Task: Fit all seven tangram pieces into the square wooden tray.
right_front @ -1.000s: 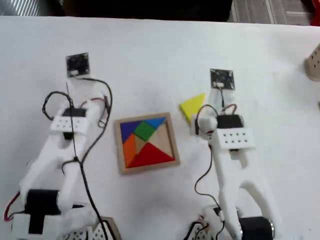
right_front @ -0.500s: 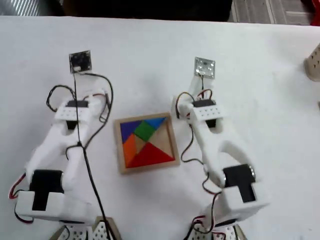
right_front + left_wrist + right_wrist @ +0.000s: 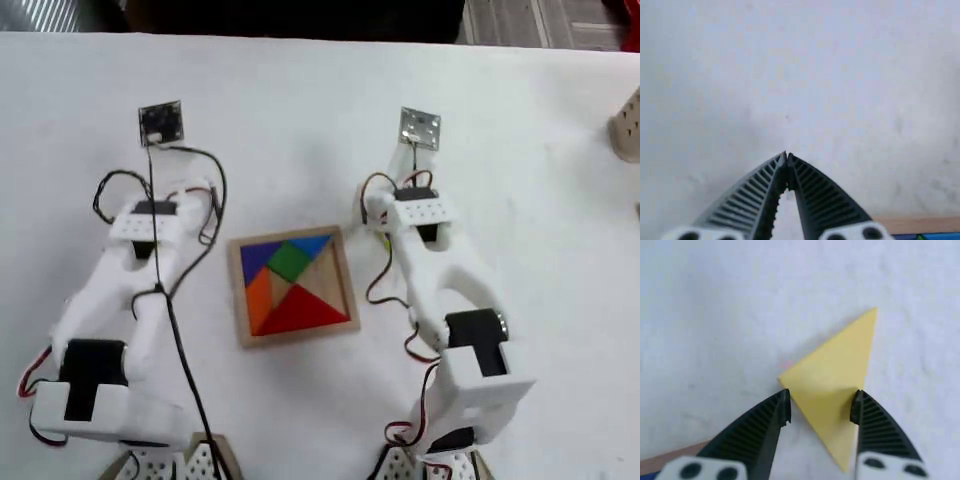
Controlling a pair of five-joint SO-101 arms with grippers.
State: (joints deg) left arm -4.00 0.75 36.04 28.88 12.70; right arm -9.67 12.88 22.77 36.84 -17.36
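Right gripper stands open astride the yellow triangle, one fingertip at each slanted edge, nothing clamped. The piece lies flat on the table, just right of the wooden tray. Left gripper is closed and empty. A second ago the right arm stood beside the triangle; now it covers it.

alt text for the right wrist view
A yellow triangle lies flat on the white table between the open fingers of the right gripper, their tips at its edges. A strip of the wooden tray shows at one corner.
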